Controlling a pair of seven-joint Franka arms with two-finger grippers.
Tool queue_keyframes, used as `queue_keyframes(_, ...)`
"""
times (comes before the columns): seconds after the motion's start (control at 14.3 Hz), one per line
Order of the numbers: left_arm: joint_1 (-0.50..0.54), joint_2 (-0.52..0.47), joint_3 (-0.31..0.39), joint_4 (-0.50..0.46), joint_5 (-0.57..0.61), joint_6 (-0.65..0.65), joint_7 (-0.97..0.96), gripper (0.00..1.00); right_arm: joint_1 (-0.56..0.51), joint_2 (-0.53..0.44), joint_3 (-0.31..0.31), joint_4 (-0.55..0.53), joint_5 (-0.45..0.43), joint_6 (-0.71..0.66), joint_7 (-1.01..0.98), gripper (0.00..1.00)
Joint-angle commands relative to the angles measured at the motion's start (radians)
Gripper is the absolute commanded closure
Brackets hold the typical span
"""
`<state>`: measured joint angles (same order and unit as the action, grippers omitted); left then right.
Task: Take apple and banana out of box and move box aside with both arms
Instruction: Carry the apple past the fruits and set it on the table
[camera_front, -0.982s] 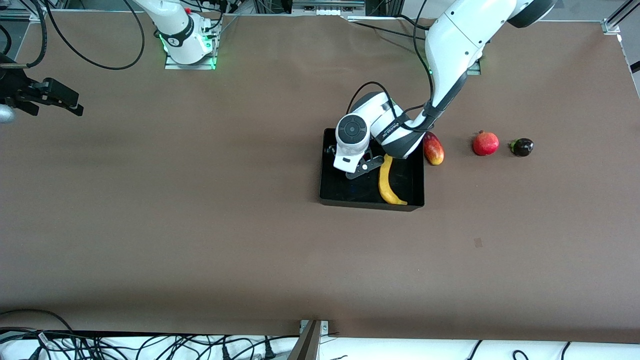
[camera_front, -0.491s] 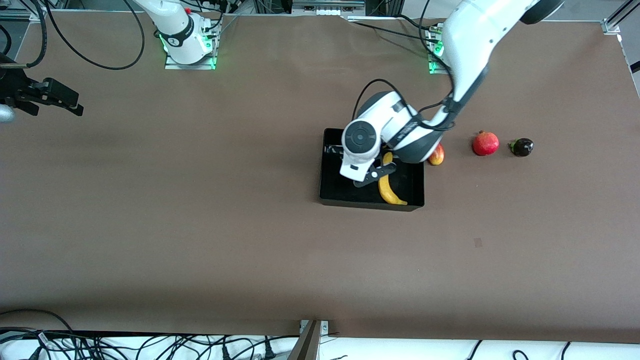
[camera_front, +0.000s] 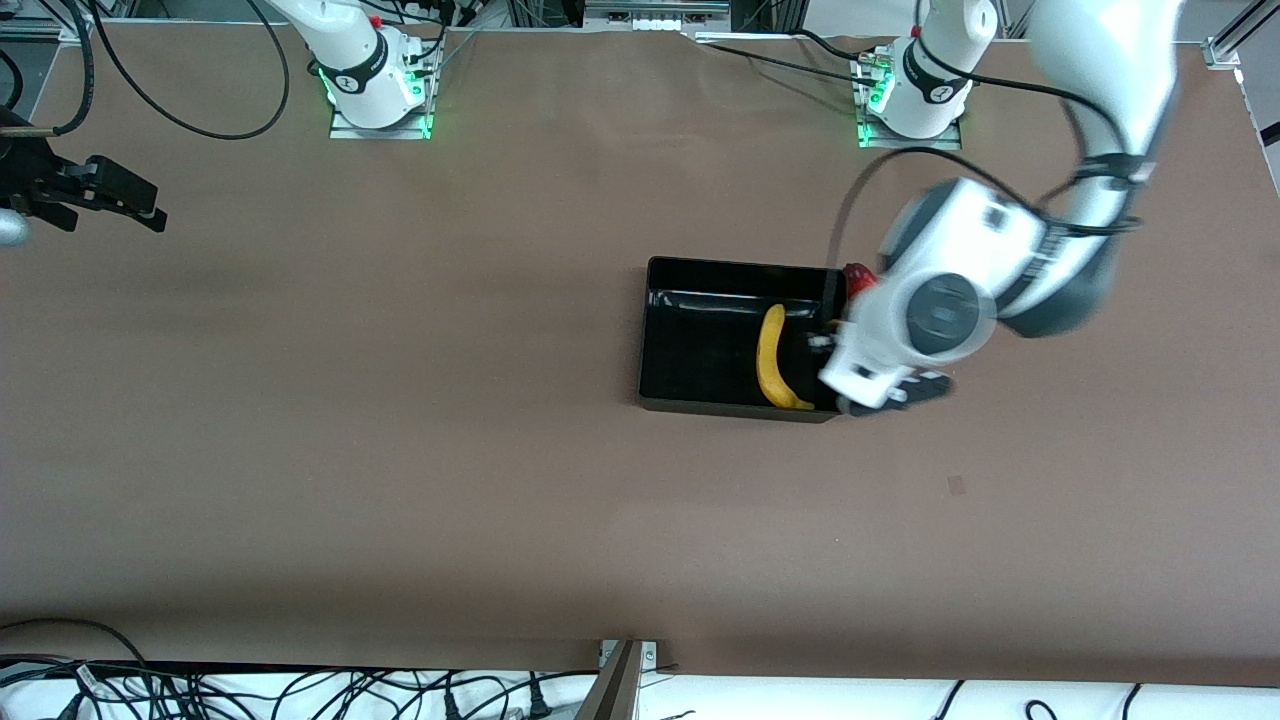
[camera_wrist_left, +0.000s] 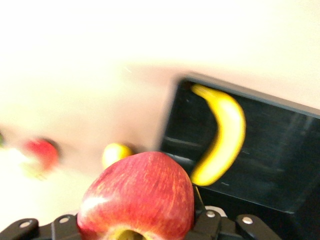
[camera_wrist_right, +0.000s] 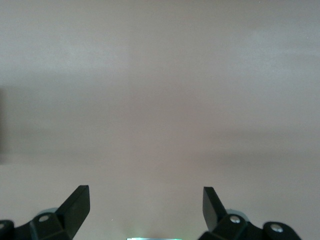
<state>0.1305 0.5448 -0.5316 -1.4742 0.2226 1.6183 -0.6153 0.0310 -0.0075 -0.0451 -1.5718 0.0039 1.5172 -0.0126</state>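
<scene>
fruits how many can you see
4: banana in the box, apple in the left gripper, a red fruit and a yellowish fruit on the table. The left arm may hide more.

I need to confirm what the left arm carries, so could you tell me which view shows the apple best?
The left wrist view: the apple fills the foreground, clamped in the left gripper. The front view hides it under that arm's wrist; the right wrist view shows only table.

Even overhead light, one washed-out wrist view

The left arm (camera_front: 1010, 270) smears with motion blur beside the box (camera_front: 660, 340); around the apple (camera_wrist_left: 137, 195) everything blurs (table bleached nearly white).
</scene>
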Motion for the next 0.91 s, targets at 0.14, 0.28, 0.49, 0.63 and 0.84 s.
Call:
queue_keyframes(0.14, 0.176, 0.029, -0.008, -0.058, 0.181, 0.136, 0.383, 1.0, -0.003, 0.007, 0.001, 0.016, -0.009, -0.005, -0.013, 0.0)
queue_keyframes(0.28, 0.211, 0.055, -0.007, -0.077, 0.21, 0.243, 0.431, 1.0, -0.003, 0.006, 0.001, 0.016, -0.009, -0.005, -0.013, 0.0)
queue_keyframes(0.49, 0.234, 0.138, 0.008, -0.077, 0.297, 0.409, 0.48, 1.0, -0.003, 0.006, 0.001, 0.016, -0.009, -0.005, -0.013, 0.0)
queue_keyframes(0.63, 0.257, 0.194, 0.012, -0.077, 0.349, 0.501, 0.482, 1.0, -0.003, 0.006, 0.001, 0.016, -0.009, -0.005, -0.013, 0.0)
queue_keyframes(0.84, 0.264, 0.262, 0.068, -0.081, 0.374, 0.625, 0.482, 1.0, -0.003, 0.006, 0.001, 0.016, -0.009, -0.005, -0.013, 0.0)
